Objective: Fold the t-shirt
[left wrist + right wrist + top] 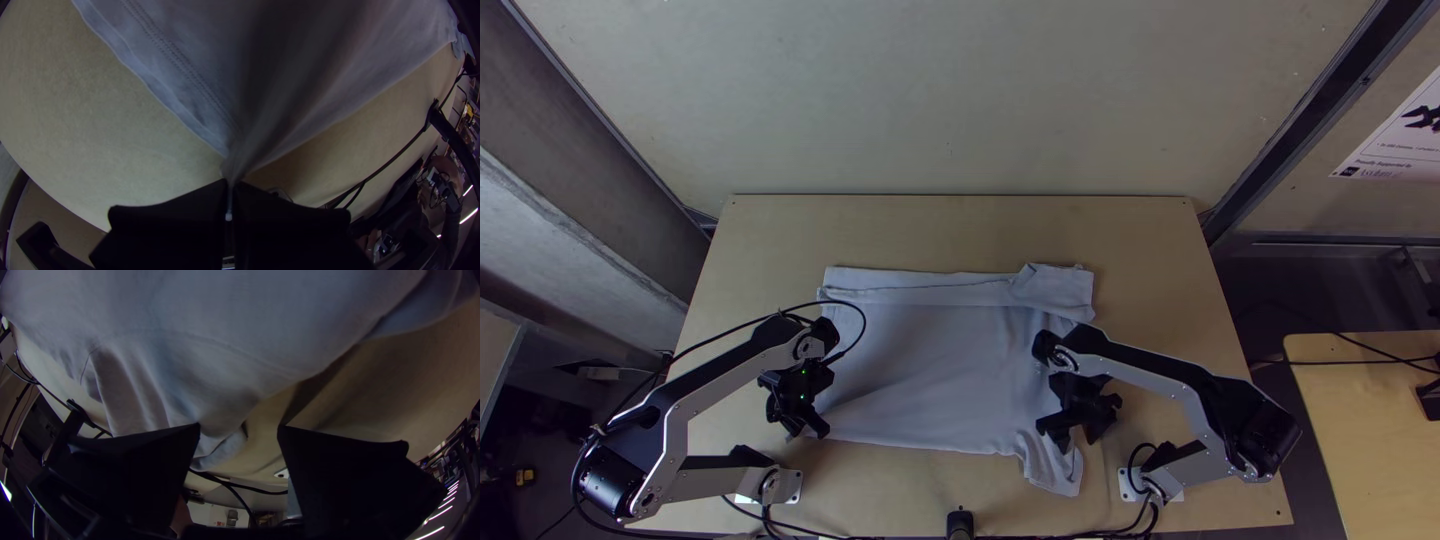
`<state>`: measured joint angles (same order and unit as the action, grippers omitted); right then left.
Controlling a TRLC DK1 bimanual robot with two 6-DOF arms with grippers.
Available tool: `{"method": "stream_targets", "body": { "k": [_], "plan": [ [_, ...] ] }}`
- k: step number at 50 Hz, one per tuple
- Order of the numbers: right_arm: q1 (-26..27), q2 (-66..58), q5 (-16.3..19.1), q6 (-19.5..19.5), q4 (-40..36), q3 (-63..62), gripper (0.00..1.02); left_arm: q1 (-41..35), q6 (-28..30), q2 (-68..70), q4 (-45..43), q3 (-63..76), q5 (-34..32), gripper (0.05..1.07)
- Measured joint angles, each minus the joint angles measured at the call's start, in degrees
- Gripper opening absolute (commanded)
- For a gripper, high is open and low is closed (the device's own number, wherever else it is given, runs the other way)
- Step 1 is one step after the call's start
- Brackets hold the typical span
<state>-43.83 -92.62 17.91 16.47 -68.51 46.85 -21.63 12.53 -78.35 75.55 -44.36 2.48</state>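
T-shirt: the pale t-shirt [930,370] is lying mid-table, btwn the two arms, mostly flat w/ a few soft wrinkles.
Far edge: a long strip [920,288] of cloth is folded over along there, running left to right; its right end [1055,287] is kinda rumpled.
Near right: a narrower bit of cloth [1058,468] pokes out toward the near edge of the table, creased, w/ folds and a seam visible in the right wrist view.
Near left: the stitched hem [180,65] runs down to the corner, where the fabric gets gathered into a tight pinch.
Left gripper [806,428]: it's at the shirt's near-left corner. Per its wrist view, the fingers [170,215] are together, clamped on that corner w/ the cloth btwn them.
Right gripper [1074,438]: over the shirt's near-right part, by that poking-out bit. Fingers [135,465] are apart w/ a wide gap; can't tell if they touch the fabric.
Arms: left arm [725,370] comes in from the near left, right arm [1150,362] from the near right.
Table: light wood [1130,235], w/ black cables [810,532] along the near edge.
Off right: another wooden table [1370,420], plus a poster [1405,135] on the wall, FYI.
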Motion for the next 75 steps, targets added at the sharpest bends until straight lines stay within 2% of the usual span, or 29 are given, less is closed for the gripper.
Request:
{"method": "stream_targets", "body": {
  "k": [6, 7, 22, 37, 49, 59, 75],
  "plan": [
    [-1.95, 0.04, -0.31, 0.0, 0.61, 0.0, 0.03, 0.0, 0.0, 0.0, 0.0, 0.0, 0.0, 0.08],
    [-2.29, 0.13, -0.57, 0.0, 0.81, 0.0, 0.03, 0.0, 0.0, 0.0, 0.0, 0.0, 0.0, 0.08],
    [-2.56, 7.1, -3.34, 0.0, 5.03, -0.72, 0.03, 1.27, 0.17, 0.0, -0.22, -0.02, 0.13, 0.08],
    [4.63, 13.64, -6.03, -0.31, 0.98, 1.2, 0.03, 6.01, -0.52, 0.0, -2.58, -4.59, -1.77, 0.08],
    [11.19, 16.9, -9.4, -3.13, -3.41, 4.33, 0.03, 7.39, -2.23, 1.2, -5.66, -8.72, -2.45, 0.08],
    [16.57, 16.98, -10.93, -5.31, -4.92, 9.81, 0.03, 8.28, -2.47, 2.25, -8.17, -10.84, -2.49, 0.08],
    [20.74, 12.09, -13.35, -8.02, -5.09, 17.22, 0.03, 10.49, -2.36, 1.55, -14.03, -19.19, -2.47, 0.08]
  ]
}}
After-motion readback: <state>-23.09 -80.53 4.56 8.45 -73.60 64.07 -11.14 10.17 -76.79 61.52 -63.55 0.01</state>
